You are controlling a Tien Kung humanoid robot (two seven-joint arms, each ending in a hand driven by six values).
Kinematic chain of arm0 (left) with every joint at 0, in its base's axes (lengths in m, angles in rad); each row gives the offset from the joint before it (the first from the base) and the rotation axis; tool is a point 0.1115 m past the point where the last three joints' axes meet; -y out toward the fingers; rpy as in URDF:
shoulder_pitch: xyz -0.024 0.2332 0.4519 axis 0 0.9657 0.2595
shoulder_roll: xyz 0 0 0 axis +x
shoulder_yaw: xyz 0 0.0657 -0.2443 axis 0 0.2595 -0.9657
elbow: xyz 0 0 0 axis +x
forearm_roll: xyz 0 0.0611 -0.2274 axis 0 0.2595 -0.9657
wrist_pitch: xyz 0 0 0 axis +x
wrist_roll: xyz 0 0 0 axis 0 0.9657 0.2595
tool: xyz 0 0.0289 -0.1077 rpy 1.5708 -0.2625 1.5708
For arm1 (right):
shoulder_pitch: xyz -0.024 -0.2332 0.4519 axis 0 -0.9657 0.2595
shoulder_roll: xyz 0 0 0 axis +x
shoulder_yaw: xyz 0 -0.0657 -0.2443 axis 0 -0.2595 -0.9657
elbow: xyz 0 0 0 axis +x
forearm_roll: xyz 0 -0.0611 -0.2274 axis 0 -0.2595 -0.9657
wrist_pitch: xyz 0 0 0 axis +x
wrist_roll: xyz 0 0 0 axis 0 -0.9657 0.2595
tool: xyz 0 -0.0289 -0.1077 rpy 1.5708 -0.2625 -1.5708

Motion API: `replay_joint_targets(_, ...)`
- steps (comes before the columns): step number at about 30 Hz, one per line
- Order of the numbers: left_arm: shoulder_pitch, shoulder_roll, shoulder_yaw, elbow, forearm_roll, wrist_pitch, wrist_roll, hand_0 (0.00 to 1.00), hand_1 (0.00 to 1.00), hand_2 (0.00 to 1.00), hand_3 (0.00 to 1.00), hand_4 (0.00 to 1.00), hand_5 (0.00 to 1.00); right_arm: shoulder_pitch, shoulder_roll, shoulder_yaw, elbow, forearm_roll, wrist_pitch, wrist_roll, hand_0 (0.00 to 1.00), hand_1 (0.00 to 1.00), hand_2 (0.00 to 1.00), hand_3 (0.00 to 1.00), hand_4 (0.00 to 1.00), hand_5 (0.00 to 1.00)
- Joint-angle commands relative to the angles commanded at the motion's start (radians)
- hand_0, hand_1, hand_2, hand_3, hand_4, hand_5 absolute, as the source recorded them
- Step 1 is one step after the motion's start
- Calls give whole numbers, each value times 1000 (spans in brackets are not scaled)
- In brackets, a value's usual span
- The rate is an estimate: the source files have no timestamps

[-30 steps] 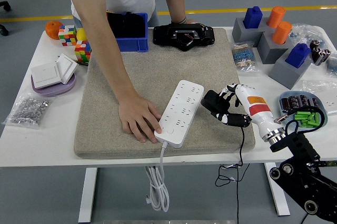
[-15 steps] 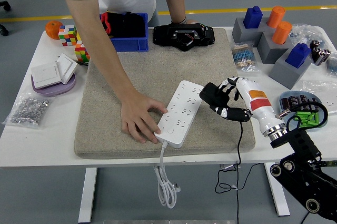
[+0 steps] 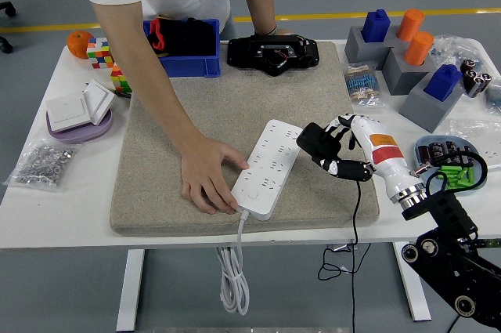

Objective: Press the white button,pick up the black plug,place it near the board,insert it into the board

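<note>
On the beige mat (image 3: pixel 235 106) a person's hand (image 3: pixel 205 178) steadies the white power strip (image 3: pixel 268 168) while the right hand (image 3: pixel 338 153), fingers curled around the black plug (image 3: pixel 315 145), holds it just beside the sockets, apparently for insertion.

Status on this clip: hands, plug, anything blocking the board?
Right hand shut on black plug, held beside the power strip, not inserted. Left hand not in view. Person's hand rests on the strip's left edge.

Right hand (image 3: pixel 338 154): white shell with black fingers, an orange-red patch on the forearm, silver wrist collar, black jointed arm at five o'clock.
</note>
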Motion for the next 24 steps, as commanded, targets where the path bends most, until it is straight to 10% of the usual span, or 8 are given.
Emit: replay_joint_targets(24,4,2,-17,0,11,-1,4,705,666,587,676,664,260,-41,-28,15,153,114,48,-49,224,206,237,420,686,2)
